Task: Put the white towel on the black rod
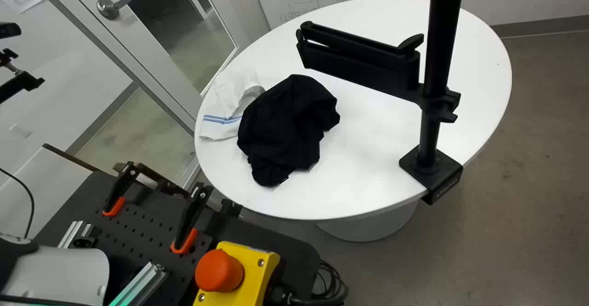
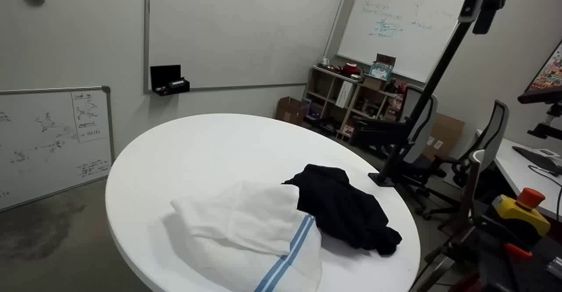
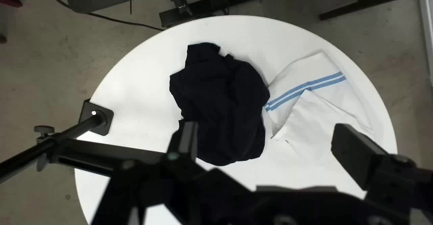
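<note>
white towel (image 2: 237, 217): rumpled, folded over on itself, blue stripes (image 3: 324, 80) showing; lies just beside the crumpled black cloth (image 3: 223, 110), edges meeting. black rod (image 1: 444, 34) (upright, side arm (image 1: 359, 60) attached) stands across the cloth from the towel, cloth in between. gripper (image 3: 265, 137): jaws wide apart, one overlapping the cloth in the wrist view. count: one towel, two stripes, one cloth, one rod, one round white table (image 2: 197, 151) under both fabrics.
</note>
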You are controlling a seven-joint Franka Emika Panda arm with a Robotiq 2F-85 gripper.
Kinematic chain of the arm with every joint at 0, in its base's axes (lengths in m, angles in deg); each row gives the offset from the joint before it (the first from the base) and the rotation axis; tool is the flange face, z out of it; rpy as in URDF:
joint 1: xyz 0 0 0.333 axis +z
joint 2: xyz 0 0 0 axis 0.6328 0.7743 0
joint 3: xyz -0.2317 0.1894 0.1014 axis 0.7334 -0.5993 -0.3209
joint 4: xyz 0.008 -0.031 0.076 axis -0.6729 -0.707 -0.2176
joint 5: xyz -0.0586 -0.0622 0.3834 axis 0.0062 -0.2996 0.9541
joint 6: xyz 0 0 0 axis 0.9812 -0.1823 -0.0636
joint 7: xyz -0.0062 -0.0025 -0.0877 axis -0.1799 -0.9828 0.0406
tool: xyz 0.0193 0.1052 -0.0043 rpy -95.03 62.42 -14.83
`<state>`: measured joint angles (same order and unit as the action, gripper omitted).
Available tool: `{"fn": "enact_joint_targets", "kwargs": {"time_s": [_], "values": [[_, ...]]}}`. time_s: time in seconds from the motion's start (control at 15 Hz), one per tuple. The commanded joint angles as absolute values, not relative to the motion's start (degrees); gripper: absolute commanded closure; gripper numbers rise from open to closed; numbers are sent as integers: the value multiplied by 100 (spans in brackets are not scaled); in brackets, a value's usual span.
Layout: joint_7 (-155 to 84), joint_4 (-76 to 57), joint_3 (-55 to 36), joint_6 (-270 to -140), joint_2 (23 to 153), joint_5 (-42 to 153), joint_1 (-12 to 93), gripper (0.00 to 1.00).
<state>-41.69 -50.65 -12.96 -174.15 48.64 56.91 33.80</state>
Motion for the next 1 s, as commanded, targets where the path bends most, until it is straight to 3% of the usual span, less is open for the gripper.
{"fn": "enact_joint_targets", "kwargs": {"time_s": [0.0, 0.4, 0.93], "values": [[-4177, -5056, -1265, -17404, 4867, 5680, 3414, 0], [-4304, -5422, -1464, -17980, 5094, 5738, 3612, 0], [-5208, -6173, -2223, -19750, 5893, 4935, 3931, 0]]}}
